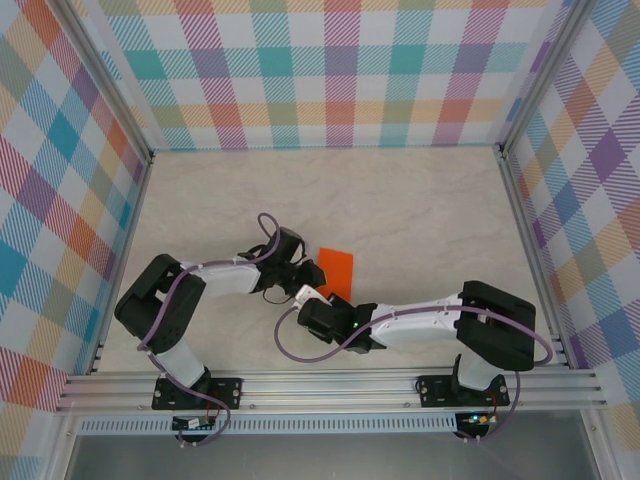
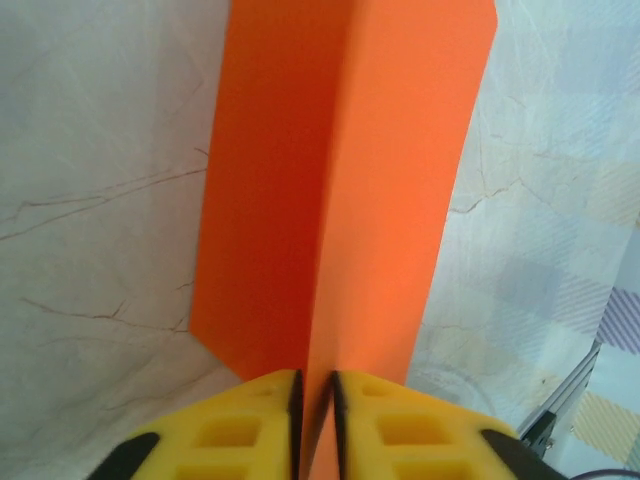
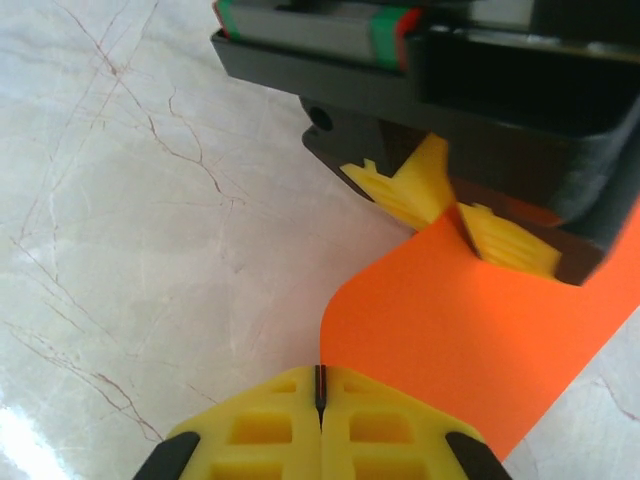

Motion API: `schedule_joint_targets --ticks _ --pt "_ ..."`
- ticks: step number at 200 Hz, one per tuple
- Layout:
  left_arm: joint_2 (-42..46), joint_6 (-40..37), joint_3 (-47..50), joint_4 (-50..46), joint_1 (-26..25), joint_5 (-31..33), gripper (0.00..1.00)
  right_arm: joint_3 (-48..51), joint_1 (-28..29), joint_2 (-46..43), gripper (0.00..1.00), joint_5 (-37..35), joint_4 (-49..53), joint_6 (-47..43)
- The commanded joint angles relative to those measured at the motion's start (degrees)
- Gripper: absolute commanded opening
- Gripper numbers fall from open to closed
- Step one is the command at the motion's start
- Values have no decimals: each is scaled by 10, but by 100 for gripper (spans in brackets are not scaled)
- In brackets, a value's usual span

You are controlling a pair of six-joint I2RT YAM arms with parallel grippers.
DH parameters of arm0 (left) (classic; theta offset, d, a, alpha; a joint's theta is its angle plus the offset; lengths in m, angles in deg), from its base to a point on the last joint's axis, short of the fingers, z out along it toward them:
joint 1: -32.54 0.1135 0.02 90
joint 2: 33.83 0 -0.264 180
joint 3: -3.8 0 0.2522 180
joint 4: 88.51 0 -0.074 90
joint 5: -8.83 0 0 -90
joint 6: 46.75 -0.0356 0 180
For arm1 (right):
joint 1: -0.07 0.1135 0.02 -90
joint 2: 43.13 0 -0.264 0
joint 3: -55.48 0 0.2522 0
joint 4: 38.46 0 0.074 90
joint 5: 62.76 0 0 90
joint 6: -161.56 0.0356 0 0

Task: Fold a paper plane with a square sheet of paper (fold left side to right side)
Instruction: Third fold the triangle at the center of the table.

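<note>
The orange sheet of paper (image 1: 337, 268) lies mid-table, bent along a lengthwise crease with one half raised. In the left wrist view the paper (image 2: 340, 180) runs away from my left gripper (image 2: 315, 385), which is slightly open around the creased ridge at its near end. My left gripper (image 1: 306, 272) sits at the sheet's left side. My right gripper (image 3: 321, 378) is shut, with the curled near edge of the paper (image 3: 470, 330) running into its slit. The left gripper's yellow fingers (image 3: 400, 195) sit at the paper's far end there. My right gripper (image 1: 318, 301) is just below the sheet.
The pale marble tabletop (image 1: 420, 215) is bounded by plaid walls and aluminium frame posts (image 1: 512, 200). A metal rail (image 1: 330, 385) runs along the near edge by the arm bases. Both arms meet close together near the table's middle.
</note>
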Motion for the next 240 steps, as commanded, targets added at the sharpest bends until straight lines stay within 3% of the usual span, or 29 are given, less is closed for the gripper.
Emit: schedule_joint_targets --ticks 1,35,66,113,135,196,240 --pt "35 -36 -18 -47 6 6 30 11 3 -16 0 1 2 2" --pt "83 -92 -32 -123 40 0 60 12 3 -13 0 11 3 5" --pt "104 -133 -65 -191 70 2 67 13 3 -15 0 13 3 10" --pt "-6 -154 -167 -168 64 -83 37 7 1 -11 0 14 13 19" --pt "-56 -160 -199 -168 53 -96 28 7 -3 -11 0 15 16 24" --pt "-189 -179 -279 -159 43 -112 18 4 -16 -15 0 35 20 27" --pt "-225 -184 -287 -159 39 -94 17 -12 -38 -24 0 91 37 20"
